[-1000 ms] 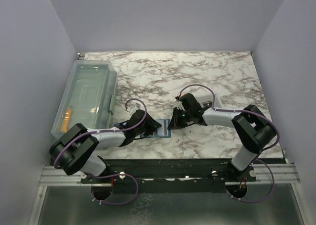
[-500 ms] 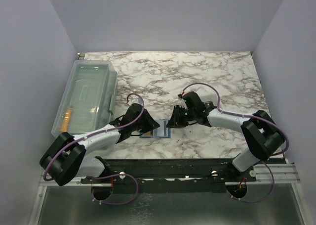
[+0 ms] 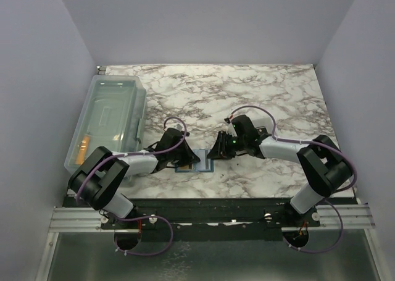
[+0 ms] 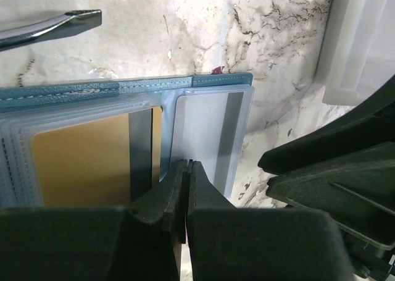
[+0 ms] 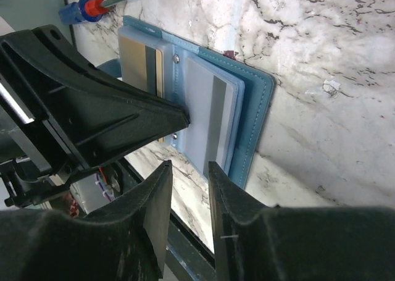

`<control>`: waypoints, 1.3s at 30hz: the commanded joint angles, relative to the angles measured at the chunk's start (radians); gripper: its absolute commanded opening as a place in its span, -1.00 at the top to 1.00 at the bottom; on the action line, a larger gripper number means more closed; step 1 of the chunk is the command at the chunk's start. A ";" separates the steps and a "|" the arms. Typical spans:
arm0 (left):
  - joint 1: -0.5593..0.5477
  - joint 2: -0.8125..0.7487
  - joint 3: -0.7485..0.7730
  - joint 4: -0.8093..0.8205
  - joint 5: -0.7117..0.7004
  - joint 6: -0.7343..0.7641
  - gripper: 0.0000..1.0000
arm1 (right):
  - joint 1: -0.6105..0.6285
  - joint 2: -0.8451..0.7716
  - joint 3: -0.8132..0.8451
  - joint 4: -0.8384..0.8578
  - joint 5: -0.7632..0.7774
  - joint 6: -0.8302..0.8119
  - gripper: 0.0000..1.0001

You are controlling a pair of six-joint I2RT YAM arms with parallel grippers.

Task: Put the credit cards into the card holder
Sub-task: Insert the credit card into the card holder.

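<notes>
overhead, the marbled bench [image 3: 278, 96] carries a clear plastic bin [image 3: 108, 123] along its left edge, and both arms bend inward to meet near the middle of the near edge. the left gripper [image 4: 187, 167] has its jaws pressed together, tips down on the clear sleeves by the fold; whether they pinch a sleeve cannot be told. the right gripper [image 5: 189, 165] hovers just beside it, a gap between its fingers and nothing in it. under them the card holder [image 5: 256, 108] lies opened flat, long axis along the near edge. the wrist views show more clearly a golden credit card [image 4: 86, 157] in a sleeve of the half nearer the left arm, and a screwdriver [image 5: 92, 8] just beyond the holder; from above the arms cover most of the holder.
</notes>
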 commanded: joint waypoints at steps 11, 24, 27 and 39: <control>0.009 -0.015 -0.087 0.021 -0.002 -0.019 1.00 | -0.008 0.067 -0.004 0.034 -0.034 0.002 0.27; 0.009 -0.023 -0.093 0.022 -0.007 -0.021 1.00 | -0.008 0.092 0.010 0.080 -0.096 0.001 0.36; 0.010 -0.024 -0.094 0.022 -0.007 -0.020 1.00 | -0.008 0.083 0.014 0.079 -0.102 0.000 0.44; 0.010 -0.067 -0.074 0.001 -0.003 -0.005 1.00 | -0.006 0.078 0.024 0.106 -0.153 0.002 0.42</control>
